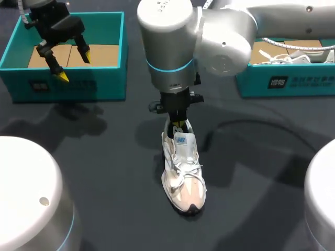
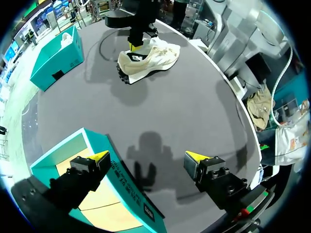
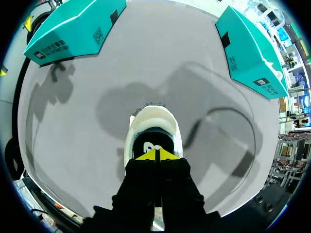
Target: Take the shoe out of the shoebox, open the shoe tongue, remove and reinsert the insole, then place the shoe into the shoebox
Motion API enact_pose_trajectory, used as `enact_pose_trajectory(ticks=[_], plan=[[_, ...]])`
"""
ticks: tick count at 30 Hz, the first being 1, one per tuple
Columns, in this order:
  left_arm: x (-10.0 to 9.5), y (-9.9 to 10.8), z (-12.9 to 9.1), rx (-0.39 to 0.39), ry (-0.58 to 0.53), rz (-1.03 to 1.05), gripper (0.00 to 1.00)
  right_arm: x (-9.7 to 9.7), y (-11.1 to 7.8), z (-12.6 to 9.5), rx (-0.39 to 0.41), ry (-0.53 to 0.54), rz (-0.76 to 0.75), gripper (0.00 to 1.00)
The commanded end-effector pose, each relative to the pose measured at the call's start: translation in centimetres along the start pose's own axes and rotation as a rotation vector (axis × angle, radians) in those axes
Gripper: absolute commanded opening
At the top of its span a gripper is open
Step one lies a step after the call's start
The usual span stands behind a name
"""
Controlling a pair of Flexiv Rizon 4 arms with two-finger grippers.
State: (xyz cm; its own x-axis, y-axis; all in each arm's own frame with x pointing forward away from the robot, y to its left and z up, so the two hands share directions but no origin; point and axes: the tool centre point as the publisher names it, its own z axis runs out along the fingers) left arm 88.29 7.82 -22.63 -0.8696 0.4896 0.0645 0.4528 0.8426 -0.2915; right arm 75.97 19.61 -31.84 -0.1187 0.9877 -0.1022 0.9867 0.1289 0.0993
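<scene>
Right pincer [image 3: 156, 156]: the yellow tips are pressed together, clenched. It is set down into the mouth of the shoe [image 3: 149, 112], at the top edge of the tongue [image 1: 181, 140] and over the dark insole [image 3: 154, 144]. Whether a thin layer (tongue edge or insole) is pinched between the tips cannot be told.

The step in hand is judged to be tongue opening / insole access. The shoe is out of the box, so the first step is taken as done.

Doing it well:
- The tongue is best pulled up and toward the toe, along the shoe axis and not sideways.
- The shoe stands upright on its sole and is held down by nothing. Any upward pull is likely to lift or drag it, so a hold-down at toe or heel by the other arm is advised.
- The laces are threaded across the tongue, so limited tongue travel is expected.
- The insole is better taken at its heel edge and peeled out slowly.

The shoe is placed mid-surface [image 1: 104, 172], toe toward the robot's side, in front of both boxes and well apart from them.

Left pincer [image 1: 74, 65]: released, fingers wide apart, nothing held or touched. It hangs above the front wall of the left shoebox [image 1: 68, 86], one finger over the interior and one over the surface outside, far from the shoe.

The right shoebox [image 1: 285, 83] is seen at the far right edge with white contents, not identified.
</scene>
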Motion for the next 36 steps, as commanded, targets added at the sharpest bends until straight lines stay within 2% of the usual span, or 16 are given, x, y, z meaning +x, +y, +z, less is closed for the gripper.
enact_pose_trajectory(ticks=[1, 7, 11, 14, 17, 22, 29, 31, 36], plan=[[-0.4, 0.1, -0.1, 0.001, 0.008, 0.000, 1.00, 0.3, 0.2, 0.1, 0.004, -0.005, 0.000, 0.00], [-0.4, 0.1, -0.1, 0.001, 0.008, 0.000, 1.00, 0.3, 0.2, 0.1, 0.004, -0.005, 0.000, 0.00], [-0.4, 0.1, -0.1, 0.001, 0.008, 0.000, 1.00, 0.4, 0.2, 1.6, -0.014, -0.005, 0.047, 0.00], [-0.4, 0.1, -0.1, 0.001, 0.008, 0.000, 1.00, 1.2, 0.1, 2.2, -0.041, -0.069, 0.068, 0.00], [-0.4, 0.1, -0.1, 0.001, 0.008, 0.000, 1.00, 1.7, 0.2, 2.7, -0.034, -0.154, 0.080, 0.00], [-0.4, 0.1, -0.1, 0.001, 0.008, 0.000, 1.00, 1.6, 0.3, 4.0, -0.039, -0.173, 0.072, 0.00], [-0.4, 0.1, -0.1, 0.001, 0.008, 0.000, 1.00, 1.3, 0.2, 5.4, -0.007, -0.179, 0.083, 0.00], [-0.4, 0.1, -0.1, 0.001, 0.008, 0.000, 1.00, 1.1, 0.1, 5.4, -0.005, -0.170, 0.082, 0.00], [-0.4, 0.1, -0.1, 0.001, 0.008, 0.000, 1.00, 0.7, -0.4, 3.3, -0.042, -0.138, 0.085, 0.00]])
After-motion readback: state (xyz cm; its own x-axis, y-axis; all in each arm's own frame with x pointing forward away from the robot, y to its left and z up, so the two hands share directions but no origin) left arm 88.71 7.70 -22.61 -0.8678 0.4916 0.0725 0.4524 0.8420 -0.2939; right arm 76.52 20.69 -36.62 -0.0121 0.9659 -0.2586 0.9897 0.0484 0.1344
